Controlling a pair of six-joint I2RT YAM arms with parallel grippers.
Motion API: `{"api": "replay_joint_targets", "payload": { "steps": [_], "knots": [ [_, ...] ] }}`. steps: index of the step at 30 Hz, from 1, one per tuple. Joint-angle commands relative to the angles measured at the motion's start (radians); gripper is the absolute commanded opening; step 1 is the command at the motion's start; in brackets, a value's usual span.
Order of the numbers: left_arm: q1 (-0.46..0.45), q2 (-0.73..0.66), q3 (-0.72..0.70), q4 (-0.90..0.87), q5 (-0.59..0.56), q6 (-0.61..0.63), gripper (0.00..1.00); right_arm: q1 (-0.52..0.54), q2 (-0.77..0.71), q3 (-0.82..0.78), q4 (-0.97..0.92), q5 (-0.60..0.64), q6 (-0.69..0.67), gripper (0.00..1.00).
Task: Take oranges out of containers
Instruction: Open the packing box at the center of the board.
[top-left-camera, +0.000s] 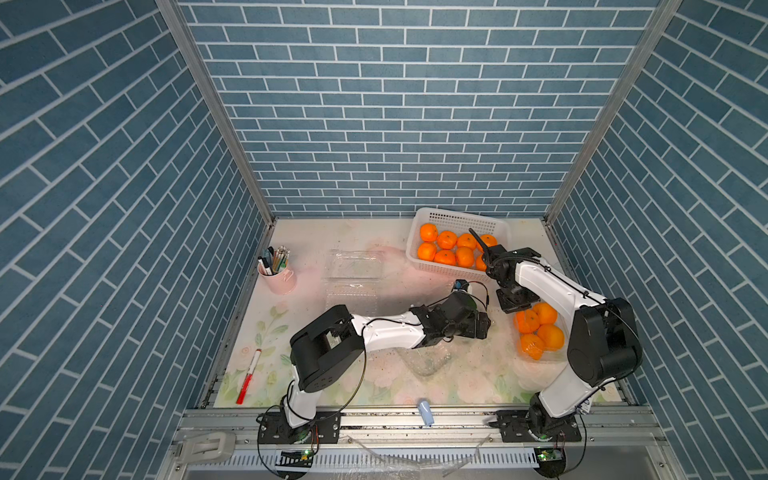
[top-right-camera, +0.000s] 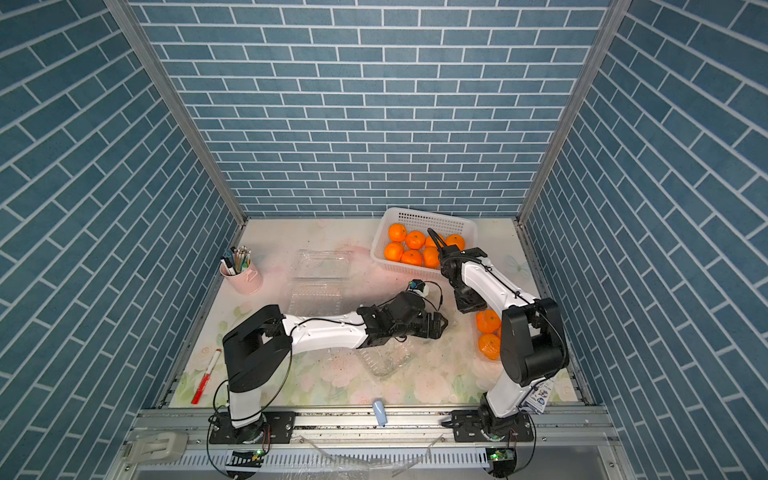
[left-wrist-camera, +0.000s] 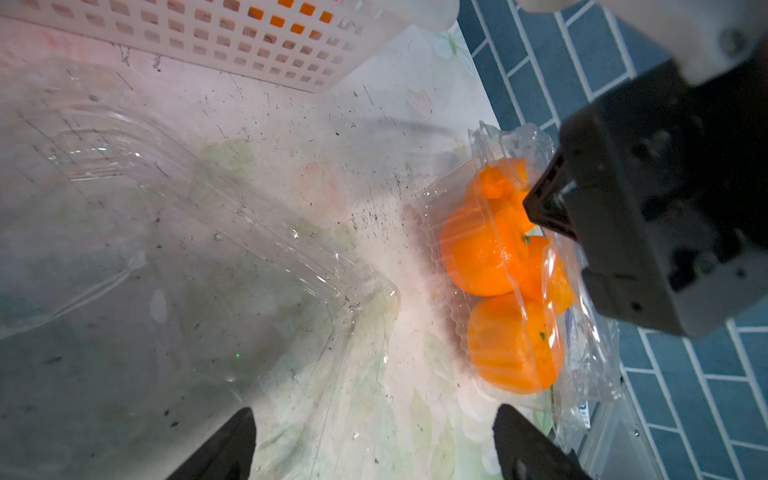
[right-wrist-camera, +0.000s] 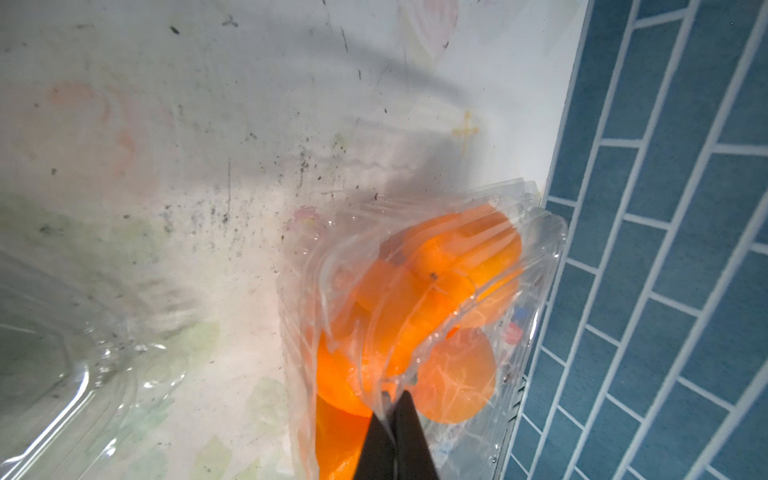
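Clear plastic container lid, pinched thin by the right tool, may slip, spilling oranges; left tool gapes wide alongside.

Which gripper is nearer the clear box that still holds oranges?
Right. The right gripper is shut on the edge of the box; the left gripper hangs open beside it, not touching.

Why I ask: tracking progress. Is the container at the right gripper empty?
No: the right wrist view shows oranges inside the container whose clear plastic the right gripper pinches.
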Motion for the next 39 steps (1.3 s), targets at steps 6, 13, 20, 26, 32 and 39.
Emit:
{"api": "replay_joint_targets", "payload": {
  "steps": [6, 13, 20, 26, 32, 39],
  "knots": [
    [0.007, 0.154, 0.125, 0.161, 0.069, -0.138, 0.82, 0.008, -0.01, 0.032, -0.015, -0.085, 0.012, 0.0],
    [0.006, 0.258, 0.244, 0.178, 0.074, -0.172, 0.78, 0.011, -0.021, 0.041, -0.017, -0.129, 0.01, 0.0],
    [0.007, 0.305, 0.28, 0.248, 0.097, -0.212, 0.75, 0.009, -0.017, 0.042, -0.014, -0.155, -0.002, 0.0],
    [0.007, 0.307, 0.233, 0.383, 0.135, -0.251, 0.76, 0.01, -0.01, 0.04, -0.004, -0.166, 0.001, 0.0],
    [0.006, 0.335, 0.232, 0.486, 0.166, -0.314, 0.76, 0.009, -0.011, 0.042, 0.002, -0.188, 0.001, 0.0],
    [0.005, 0.368, 0.239, 0.548, 0.175, -0.355, 0.75, 0.009, -0.019, 0.038, 0.005, -0.196, -0.001, 0.0]
  ]
}}
